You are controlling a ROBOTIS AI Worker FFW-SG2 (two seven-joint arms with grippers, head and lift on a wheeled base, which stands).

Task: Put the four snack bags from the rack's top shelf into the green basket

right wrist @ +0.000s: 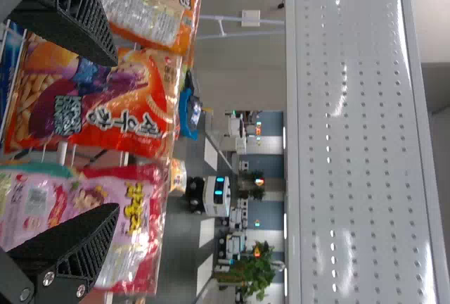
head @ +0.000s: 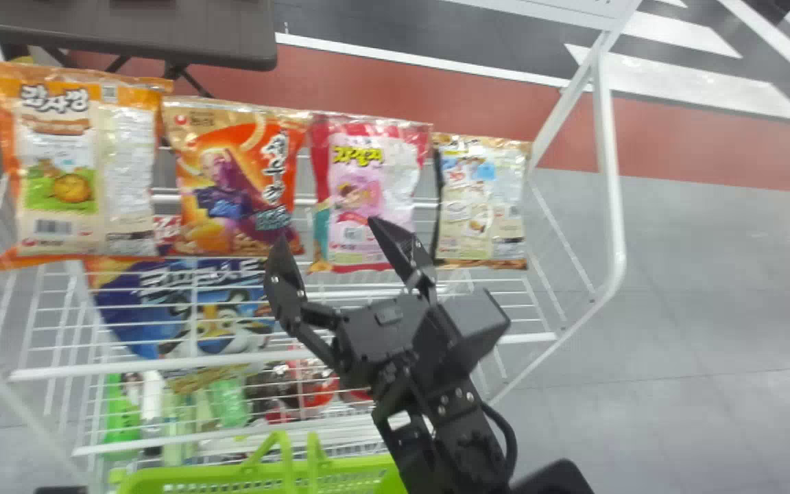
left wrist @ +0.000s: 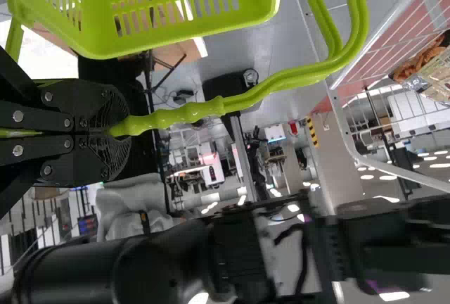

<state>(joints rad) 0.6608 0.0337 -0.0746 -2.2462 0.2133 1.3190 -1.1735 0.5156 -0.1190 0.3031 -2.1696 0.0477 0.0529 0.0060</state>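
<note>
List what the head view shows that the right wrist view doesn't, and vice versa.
Head view: green basket below the rack, and the beige snack bag at the right end of the top shelf.
Right wrist view: perforated panel, leafy plant, machine with blue lights.
Both: orange-edged bag, orange-red bag, pink bag, right gripper with fingers apart.

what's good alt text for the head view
Four snack bags line the top shelf of a white wire rack. The robot's right gripper, fingers open, is before the middle two; part of a green basket shows at the bottom edge.
</note>
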